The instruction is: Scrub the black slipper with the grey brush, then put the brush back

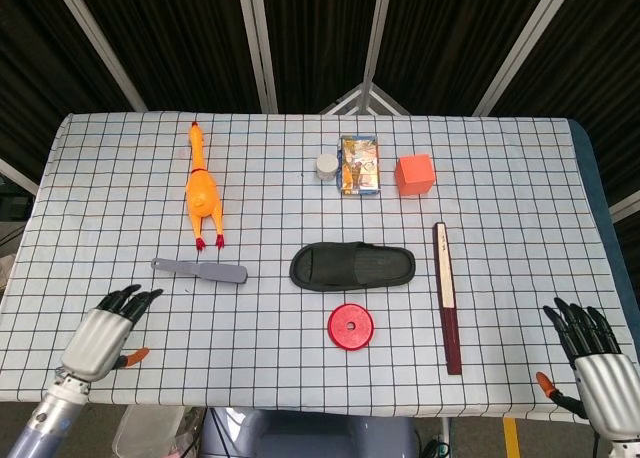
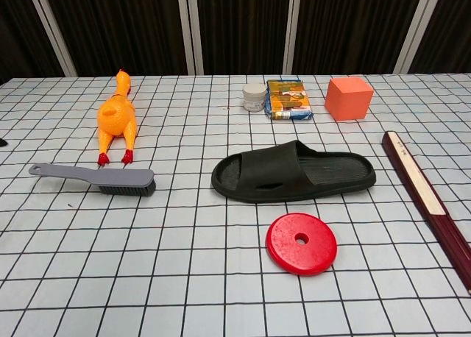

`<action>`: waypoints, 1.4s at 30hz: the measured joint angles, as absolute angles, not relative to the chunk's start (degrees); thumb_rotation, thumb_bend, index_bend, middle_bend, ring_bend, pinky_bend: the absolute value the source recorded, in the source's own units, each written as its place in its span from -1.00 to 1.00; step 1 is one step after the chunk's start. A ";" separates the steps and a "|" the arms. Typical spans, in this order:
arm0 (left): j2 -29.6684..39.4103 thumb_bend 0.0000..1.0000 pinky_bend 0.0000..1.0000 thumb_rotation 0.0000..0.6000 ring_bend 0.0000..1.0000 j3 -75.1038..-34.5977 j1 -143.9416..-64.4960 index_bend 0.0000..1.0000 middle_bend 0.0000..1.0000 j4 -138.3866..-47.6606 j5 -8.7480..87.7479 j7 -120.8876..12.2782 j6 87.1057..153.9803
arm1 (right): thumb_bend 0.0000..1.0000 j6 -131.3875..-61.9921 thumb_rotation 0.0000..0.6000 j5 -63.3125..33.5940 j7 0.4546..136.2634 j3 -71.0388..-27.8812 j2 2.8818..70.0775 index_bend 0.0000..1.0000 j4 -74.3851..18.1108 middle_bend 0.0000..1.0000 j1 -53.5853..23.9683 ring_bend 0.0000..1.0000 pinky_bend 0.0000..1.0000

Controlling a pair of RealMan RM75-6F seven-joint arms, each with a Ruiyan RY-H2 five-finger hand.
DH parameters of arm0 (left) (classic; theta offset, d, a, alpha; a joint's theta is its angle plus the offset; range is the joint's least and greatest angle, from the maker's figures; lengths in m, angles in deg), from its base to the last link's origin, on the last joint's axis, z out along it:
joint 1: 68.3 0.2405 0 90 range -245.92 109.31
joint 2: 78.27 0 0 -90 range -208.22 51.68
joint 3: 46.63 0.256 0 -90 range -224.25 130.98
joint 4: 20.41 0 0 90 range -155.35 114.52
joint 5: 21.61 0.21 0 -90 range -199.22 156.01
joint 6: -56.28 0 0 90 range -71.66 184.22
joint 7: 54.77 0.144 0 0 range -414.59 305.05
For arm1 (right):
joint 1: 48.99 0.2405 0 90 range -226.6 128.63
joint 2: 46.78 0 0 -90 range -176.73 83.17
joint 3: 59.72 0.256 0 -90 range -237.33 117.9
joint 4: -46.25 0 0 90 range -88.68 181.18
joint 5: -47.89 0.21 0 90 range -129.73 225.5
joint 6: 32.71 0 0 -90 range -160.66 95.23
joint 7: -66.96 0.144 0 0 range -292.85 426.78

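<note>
Centrally, the black slipper (image 1: 352, 267) lies flat on the checked worktop (image 1: 520, 178), sole down, its toe end toward the left of the frame. Left of it, well apart, the grey brush (image 1: 200, 271) rests bristles down with its handle pointing to the left edge. Below the slipper sits a red disc (image 1: 351, 327); to the right lies a long dark red stick (image 1: 447, 296). Above are a rubber chicken (image 1: 202, 190), a small white jar (image 1: 326, 166), a snack packet (image 1: 360, 164) and an orange cube (image 1: 414, 174). At lower left the left hand (image 1: 104, 332) hovers with fingers apart, holding nothing, near the brush handle. At lower right the right hand (image 1: 594, 357) is likewise spread and empty.
</note>
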State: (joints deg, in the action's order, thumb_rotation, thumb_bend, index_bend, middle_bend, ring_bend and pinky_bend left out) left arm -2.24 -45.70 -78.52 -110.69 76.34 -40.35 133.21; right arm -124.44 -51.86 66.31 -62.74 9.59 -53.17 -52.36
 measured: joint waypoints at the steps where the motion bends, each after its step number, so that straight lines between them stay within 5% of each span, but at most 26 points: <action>1: -1.09 -0.67 -0.45 1.00 -0.61 -46.40 -79.40 -0.68 -0.44 -110.21 75.78 -39.44 131.99 | -0.37 -124.29 1.00 -51.41 66.37 -62.57 9.59 -1.00 -53.09 -1.00 -52.25 -1.00 -1.00; 9: 9.24 -0.56 -0.38 1.00 -0.59 -52.99 -88.40 -0.65 -0.39 -105.06 68.44 -34.36 120.59 | -0.38 -120.98 1.00 -47.88 66.46 -61.88 9.55 -1.00 -52.78 -1.00 -51.08 -1.00 -1.00; 18: 16.61 -0.32 -0.34 1.00 -0.50 -56.88 -94.89 -0.59 -0.32 -100.70 64.36 -28.62 116.25 | -0.38 -119.62 1.00 -44.14 68.97 -60.70 8.40 -1.00 -52.38 -1.00 -50.38 -1.00 -1.00; 42: 20.18 -0.35 -0.34 1.00 -0.48 -57.43 -98.98 -0.54 -0.29 -95.34 58.13 -27.88 115.16 | -0.37 -121.86 1.00 -43.27 70.67 -60.41 7.14 -1.00 -52.24 -1.00 -51.57 -1.00 -1.00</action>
State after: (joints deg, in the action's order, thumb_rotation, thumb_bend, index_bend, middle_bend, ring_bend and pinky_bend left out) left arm 20.18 -57.43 -98.98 -95.34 58.13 -27.88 115.16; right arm -121.86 -43.27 70.67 -60.41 7.14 -52.24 -51.57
